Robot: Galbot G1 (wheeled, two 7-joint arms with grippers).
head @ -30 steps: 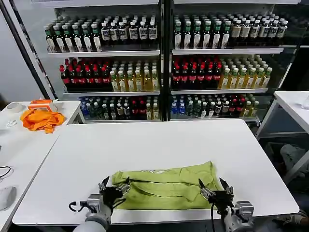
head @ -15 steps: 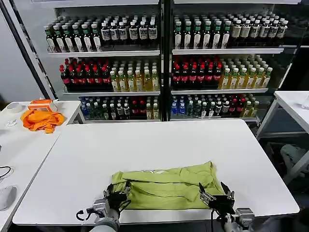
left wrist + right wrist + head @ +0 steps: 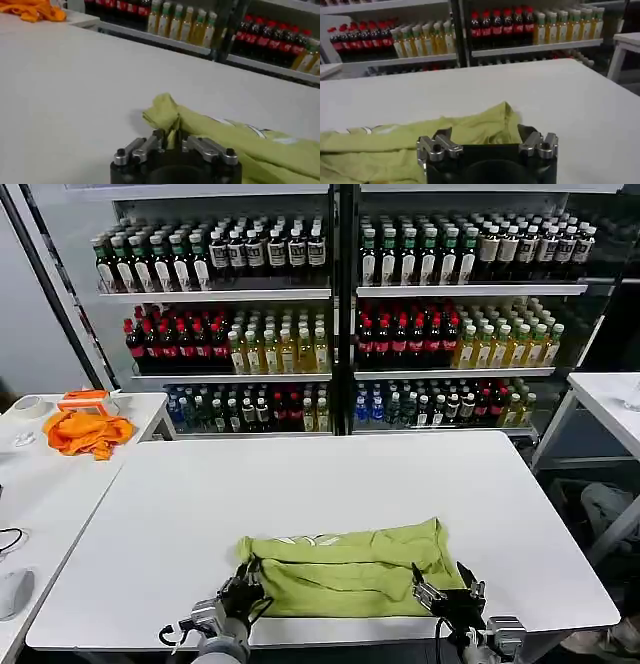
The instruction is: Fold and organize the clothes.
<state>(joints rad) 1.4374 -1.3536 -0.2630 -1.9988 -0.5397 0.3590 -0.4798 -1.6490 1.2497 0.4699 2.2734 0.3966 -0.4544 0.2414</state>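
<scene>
The clothes are one yellow-green T-shirt point(image 3: 345, 569), folded into a wide band near the front edge of the white table point(image 3: 300, 484), with a bit of white graphic point(image 3: 310, 540) showing along its far edge. My left gripper point(image 3: 243, 589) is at the shirt's left end, and in the left wrist view it point(image 3: 170, 139) is shut on a pinched ridge of the shirt point(image 3: 235, 142). My right gripper point(image 3: 445, 584) sits at the shirt's right end. In the right wrist view it point(image 3: 484, 134) is open, its fingers spread either side of the shirt's right edge.
A bright orange cloth point(image 3: 87, 431) lies on the side table at the left, with a mouse point(image 3: 12, 592) nearer. Shelves of bottles point(image 3: 340, 314) stand behind the table. Another white table point(image 3: 610, 399) is at the right.
My left gripper went from open to shut on the shirt's left end, and that end has shifted slightly right. My right gripper moved a little toward the near edge and stayed open.
</scene>
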